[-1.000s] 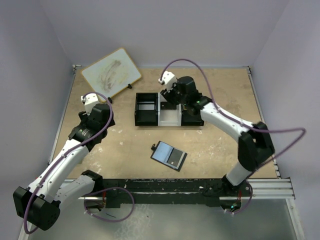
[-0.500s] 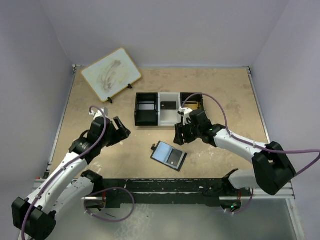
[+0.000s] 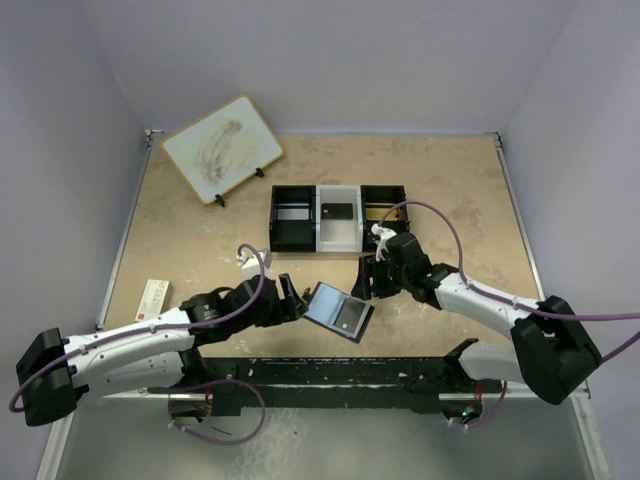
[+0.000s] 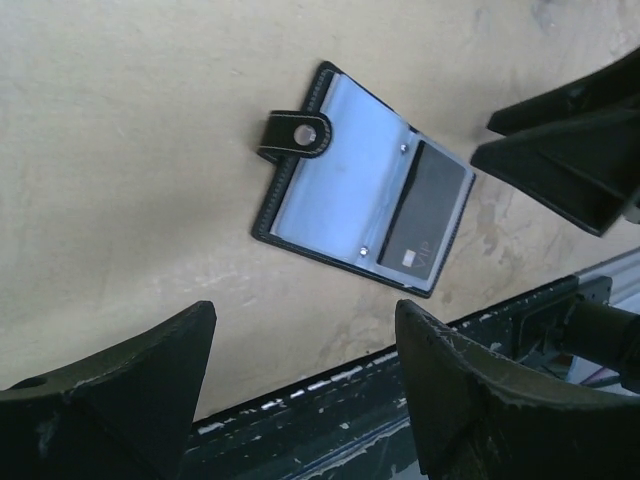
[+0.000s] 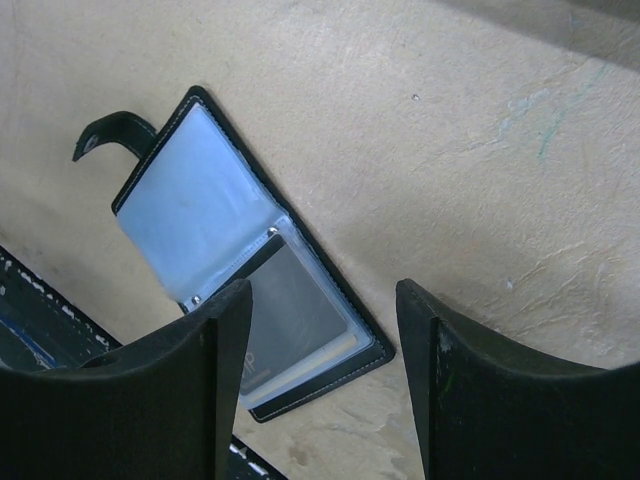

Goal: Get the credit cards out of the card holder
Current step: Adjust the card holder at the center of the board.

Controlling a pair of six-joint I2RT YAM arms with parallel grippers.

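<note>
Your card holder [image 3: 338,312] lies open and flat on the desk [image 3: 200,230], close to the near edge. It sits in front of the black-and-white three-compartment tray [image 3: 293,243] and between your two end effectors.

Its strap [image 4: 295,135], which carries a pale snap stud, sticks out from the left half. That half shows a pale blue-grey pocket, and you cannot tell whether a card sits in it. The right half holds a dark credit card [image 4: 425,222] behind a clear sleeve. There are a few pale letters in one corner of the card, possibly "VIP", but they are too small to read for sure.

A second dark card [image 3: 337,211] lies in the tray's white middle compartment.

Your left end effector [image 3: 290,300] is low over the desk, just beside the holder's left edge. Its jaws are spread wide and nothing is between them. Your right end effector [image 3: 368,283] hangs near the holder's right corner on the tray side, also with its jaws apart and empty. In its wrist view the fingers frame the card half of the holder without touching it.

Off to the left near the desk edge lies a small white-and-red box [image 3: 152,299]; its print is not legible. At the far left corner a whiteboard [image 3: 222,148] leans on a stand, smeared with grey scribbles that form no readable words.
</note>
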